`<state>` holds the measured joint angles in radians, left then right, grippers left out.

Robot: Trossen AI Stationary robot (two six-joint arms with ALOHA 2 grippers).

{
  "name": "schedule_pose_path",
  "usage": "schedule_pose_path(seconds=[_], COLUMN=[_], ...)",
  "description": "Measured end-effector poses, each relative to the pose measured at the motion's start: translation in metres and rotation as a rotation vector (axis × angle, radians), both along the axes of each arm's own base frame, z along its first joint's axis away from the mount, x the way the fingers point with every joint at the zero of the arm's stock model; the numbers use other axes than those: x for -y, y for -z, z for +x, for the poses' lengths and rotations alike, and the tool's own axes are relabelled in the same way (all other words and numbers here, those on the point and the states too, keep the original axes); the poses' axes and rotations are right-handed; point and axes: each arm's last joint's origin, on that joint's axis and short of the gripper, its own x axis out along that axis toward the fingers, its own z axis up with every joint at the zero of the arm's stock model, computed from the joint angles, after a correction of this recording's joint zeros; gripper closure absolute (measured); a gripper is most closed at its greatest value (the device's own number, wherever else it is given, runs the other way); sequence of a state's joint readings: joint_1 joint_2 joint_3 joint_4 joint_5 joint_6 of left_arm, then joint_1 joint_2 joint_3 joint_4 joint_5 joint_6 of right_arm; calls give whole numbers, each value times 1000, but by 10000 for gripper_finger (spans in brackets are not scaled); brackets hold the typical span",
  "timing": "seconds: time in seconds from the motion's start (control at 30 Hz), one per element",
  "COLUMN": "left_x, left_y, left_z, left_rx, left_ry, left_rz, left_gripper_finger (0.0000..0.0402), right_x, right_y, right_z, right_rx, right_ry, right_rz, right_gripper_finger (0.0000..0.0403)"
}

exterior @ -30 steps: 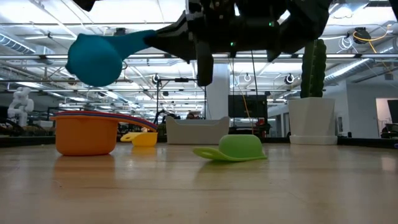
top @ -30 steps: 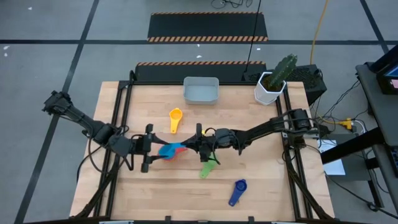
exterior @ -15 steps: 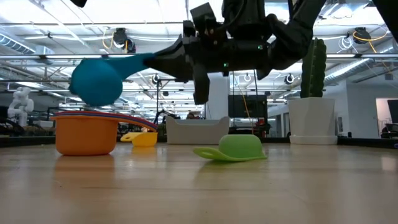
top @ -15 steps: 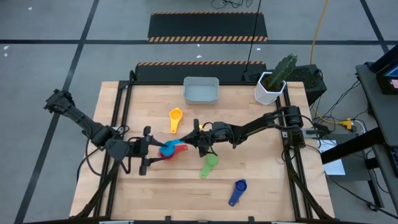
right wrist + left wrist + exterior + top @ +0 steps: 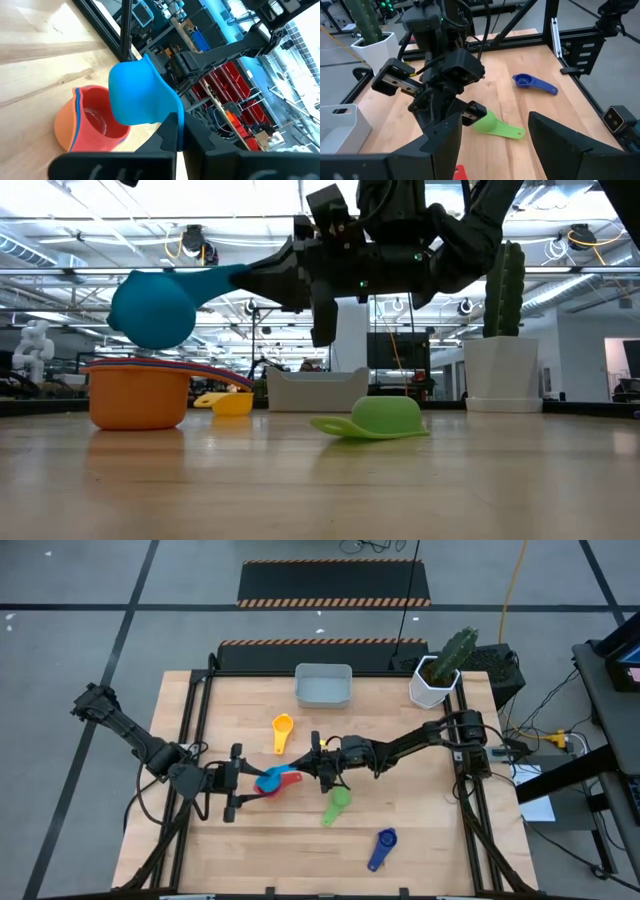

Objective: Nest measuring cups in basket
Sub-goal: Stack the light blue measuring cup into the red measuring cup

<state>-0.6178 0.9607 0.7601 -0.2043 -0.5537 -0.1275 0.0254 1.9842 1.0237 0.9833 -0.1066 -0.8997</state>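
My right gripper (image 5: pixel 300 775) is shut on a light blue measuring cup (image 5: pixel 150 308) and holds it just above a stack of nested cups (image 5: pixel 138 395), orange outermost, red innermost (image 5: pixel 95 120), standing on the table's middle left. My left gripper (image 5: pixel 238 782) is open, level and close on the stack's left side, touching nothing. A yellow cup (image 5: pixel 282 730), a green cup (image 5: pixel 336 805) lying bowl-down and a dark blue cup (image 5: pixel 382 848) lie apart on the table. The grey-blue basket (image 5: pixel 323 685) stands at the far edge. My right gripper pinches the light blue cup's handle (image 5: pixel 172 117) between its two fingers, near the handle's free end. The fingers come level from the table's right and lie along the handle. The cup is lifted clear, its bowl (image 5: pixel 150 308) hanging lower than the handle, over the stack.
A white faceted pot with a cactus (image 5: pixel 437 680) stands at the far right corner. Black frame rails (image 5: pixel 195 720) run along the table's left and right sides. Bare wood lies near the near edge and to the right of the green cup.
My right gripper has drawn back a little toward the far edge, uncovering the green cup, and has lowered the light blue cup closer to the stack. In the last half second it has barely moved.
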Motion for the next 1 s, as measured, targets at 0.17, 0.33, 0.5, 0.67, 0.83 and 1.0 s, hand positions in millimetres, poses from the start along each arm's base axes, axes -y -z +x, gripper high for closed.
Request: schedule_pose_path(seconds=[0.17, 0.33, 0.5, 0.67, 0.83, 1.0], left_x=[0, 0, 1, 0, 0, 0], left_y=[0, 0, -2, -2, -2, -2], left_z=[0, 0, 1, 1, 1, 1], left_rx=[0, 3, 19, 19, 18, 19], left_ry=[1, 2, 6, 7, 8, 8], left_rz=[1, 4, 3, 6, 6, 5], left_gripper_finger=[170, 170, 170, 170, 170, 170], right_x=[0, -1, -5, -5, -5, -4], right_y=[2, -2, -7, -5, -5, -5], right_z=[0, 4, 8, 8, 8, 8], right_rx=[-19, -26, -28, -41, -47, -52], right_ry=[0, -3, -12, -14, -12, -7], right_rz=[1, 22, 4, -3, -3, 16], right_gripper_finger=[403, 401, 400, 400, 399, 399])
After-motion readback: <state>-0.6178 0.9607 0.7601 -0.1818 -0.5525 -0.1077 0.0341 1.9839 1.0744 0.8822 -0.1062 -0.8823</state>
